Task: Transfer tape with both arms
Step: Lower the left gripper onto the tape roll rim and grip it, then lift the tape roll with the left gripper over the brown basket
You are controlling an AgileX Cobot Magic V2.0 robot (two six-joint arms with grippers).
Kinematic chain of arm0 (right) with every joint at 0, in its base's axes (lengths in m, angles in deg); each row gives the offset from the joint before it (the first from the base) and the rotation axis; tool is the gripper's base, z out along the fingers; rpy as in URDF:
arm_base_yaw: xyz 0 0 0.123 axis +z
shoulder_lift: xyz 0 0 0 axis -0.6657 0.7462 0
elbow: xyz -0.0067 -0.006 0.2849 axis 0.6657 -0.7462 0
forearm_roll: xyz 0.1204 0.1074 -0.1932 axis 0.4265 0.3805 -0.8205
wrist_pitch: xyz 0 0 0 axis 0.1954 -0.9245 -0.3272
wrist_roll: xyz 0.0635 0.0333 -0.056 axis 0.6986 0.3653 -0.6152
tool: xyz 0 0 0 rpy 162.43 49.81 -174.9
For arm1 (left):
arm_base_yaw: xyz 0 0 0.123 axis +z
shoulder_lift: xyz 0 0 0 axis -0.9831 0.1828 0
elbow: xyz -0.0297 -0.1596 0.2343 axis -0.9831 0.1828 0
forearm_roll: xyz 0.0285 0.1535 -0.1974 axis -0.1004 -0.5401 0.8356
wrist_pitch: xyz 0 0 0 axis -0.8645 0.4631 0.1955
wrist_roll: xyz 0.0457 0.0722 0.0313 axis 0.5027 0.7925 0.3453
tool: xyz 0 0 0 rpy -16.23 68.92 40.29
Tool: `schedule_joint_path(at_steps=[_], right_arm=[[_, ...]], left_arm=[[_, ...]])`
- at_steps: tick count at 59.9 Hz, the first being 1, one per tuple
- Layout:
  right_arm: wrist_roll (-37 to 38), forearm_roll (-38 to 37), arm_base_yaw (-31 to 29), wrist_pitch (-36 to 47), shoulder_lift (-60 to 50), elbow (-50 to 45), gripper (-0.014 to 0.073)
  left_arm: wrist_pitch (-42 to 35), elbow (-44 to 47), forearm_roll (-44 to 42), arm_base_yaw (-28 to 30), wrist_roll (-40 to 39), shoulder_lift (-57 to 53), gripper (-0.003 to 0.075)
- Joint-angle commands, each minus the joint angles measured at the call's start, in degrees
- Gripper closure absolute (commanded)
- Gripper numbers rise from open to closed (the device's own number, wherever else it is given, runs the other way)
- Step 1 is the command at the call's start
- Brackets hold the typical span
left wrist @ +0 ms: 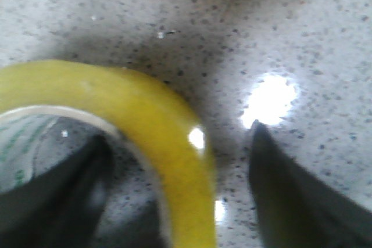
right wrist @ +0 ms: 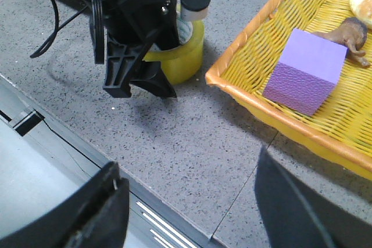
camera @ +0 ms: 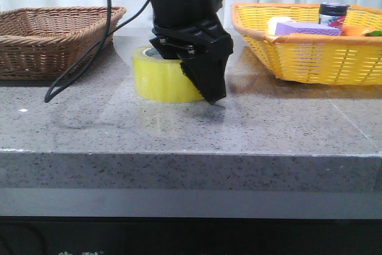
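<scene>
On the table (camera: 179, 129) our left hand (left wrist: 174, 201) straddles the tape's (camera: 160, 76) wall, fingers wide, not yet clamped; right hand (right wrist: 186, 201) waits open and empty, so pickup and handover remain.

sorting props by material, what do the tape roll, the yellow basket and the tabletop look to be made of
Tape: glossy translucent yellow plastic film, judging by its sharp highlights in the left wrist view; pale, perhaps cardboard, core.
Yellow basket: woven strips, wicker or plastic imitation, with an orange rim.
Tabletop: grey speckled stone or stone-look composite, polished enough to mirror the tape.
</scene>
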Motion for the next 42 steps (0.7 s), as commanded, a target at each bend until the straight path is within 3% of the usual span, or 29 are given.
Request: schedule_joint_path(at_steps=[1,12,32,42], right_arm=[[-0.5,0.0,-0.2,3.6,0.0,1.3,0.0105],[-0.5,0.0,-0.2,3.6,0.0,1.3,0.0105],[-0.5,0.0,-0.2,3.6,0.0,1.3,0.0105],[-0.5,0.0,-0.2,3.6,0.0,1.3,0.0105]], left_arm=[[-0.9,-1.5,-0.5,-0.3,0.0,-2.3,0.0450],[-0.4,-1.9,-0.5,-0.3,-0.3,-2.3,0.0596],[2.5,-8.3,-2.7,0.1,-3.6,-3.6,0.0603],[2.5,-12.4,-2.8,3.5,-5.0,-6.3,0.0603]])
